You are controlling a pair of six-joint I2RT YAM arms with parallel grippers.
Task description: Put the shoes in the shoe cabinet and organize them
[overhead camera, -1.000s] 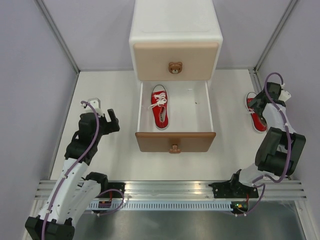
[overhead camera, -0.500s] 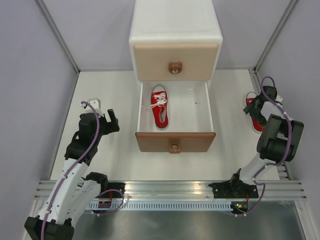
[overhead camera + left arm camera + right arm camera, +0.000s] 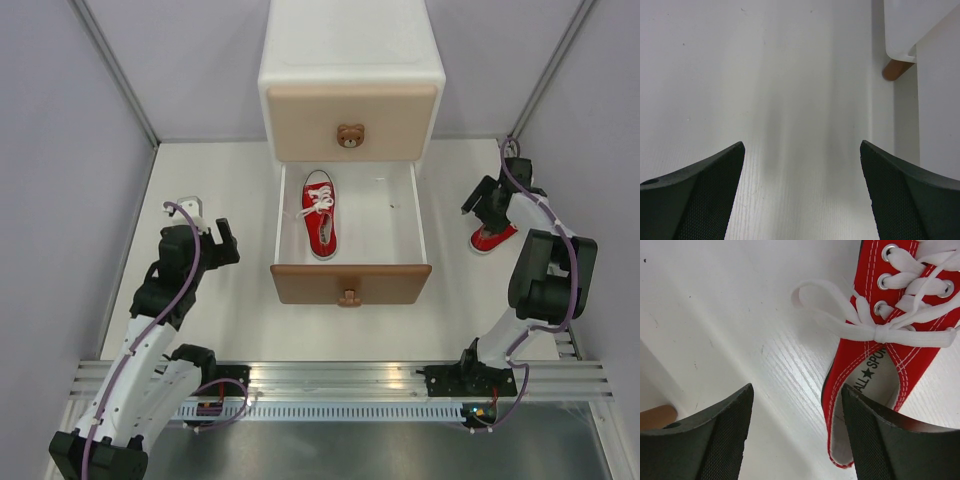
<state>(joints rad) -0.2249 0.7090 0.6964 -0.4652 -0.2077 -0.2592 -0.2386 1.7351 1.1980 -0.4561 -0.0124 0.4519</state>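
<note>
Straddling the red sneaker's [image 3: 860,357] heel collar on the counter [image 3: 220,180] right of the shoe cabinet [image 3: 350,60], the right pincer [image 3: 796,387] gapes, not yet clenched. Light, floppy canvas: pinch the stiffer collar wall. Meanwhile the left pincer [image 3: 802,142] hangs released.

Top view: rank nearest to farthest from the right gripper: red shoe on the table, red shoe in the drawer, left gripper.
1. Red shoe on the table, directly at the right gripper, far right.
2. Red shoe in the drawer, centre, in the left half of the open lower drawer.
3. Left gripper, far left side.
</note>
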